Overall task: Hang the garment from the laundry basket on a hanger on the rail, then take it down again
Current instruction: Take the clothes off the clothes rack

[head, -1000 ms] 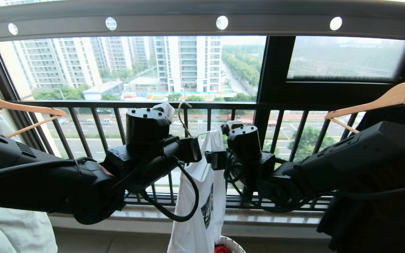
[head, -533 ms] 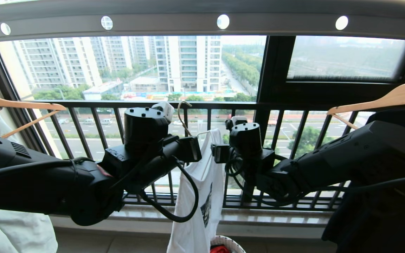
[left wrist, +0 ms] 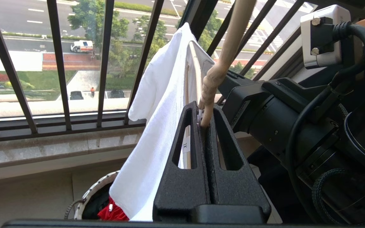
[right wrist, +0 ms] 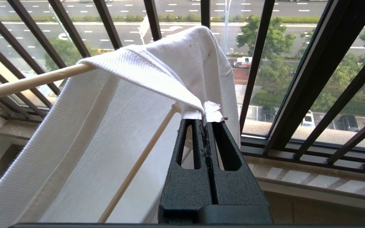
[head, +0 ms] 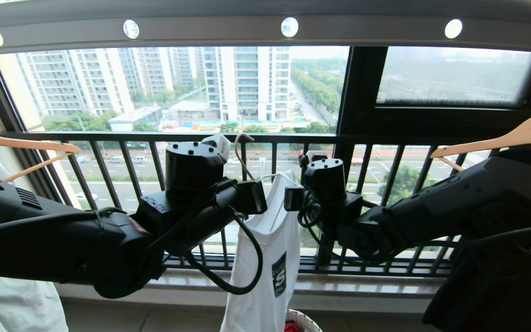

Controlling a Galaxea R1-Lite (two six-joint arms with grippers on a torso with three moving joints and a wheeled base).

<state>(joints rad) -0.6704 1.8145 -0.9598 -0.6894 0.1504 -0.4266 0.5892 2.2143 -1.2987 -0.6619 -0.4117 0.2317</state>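
Note:
The cream wire hanger point(head: 242, 140) hangs between my two arms, below the grey rail point(head: 210, 32) and apart from it. The white garment point(head: 265, 258) is draped on it, its dark blue emblem point(head: 280, 279) facing me. My left gripper point(left wrist: 203, 114) is shut on the hanger's twisted neck point(left wrist: 212, 79), just under the hook. My right gripper point(right wrist: 206, 122) is shut on the garment's ribbed collar point(right wrist: 157, 82), beside the hanger's arm point(right wrist: 27, 83). The laundry basket point(head: 307, 318) stands on the floor under the garment's hem.
The black window railing point(head: 155, 137) runs just behind the hanger. Wooden hangers flank me: one on the left point(head: 26, 143) with a pale garment point(head: 16, 299), one on the right point(head: 514, 133) with a black garment point(head: 500, 286). Red cloth point(left wrist: 114, 212) lies in the basket.
My right gripper came in towards the hanger and shut on the garment's collar. The garment turned, so its emblem now faces me more. The left gripper kept its hold.

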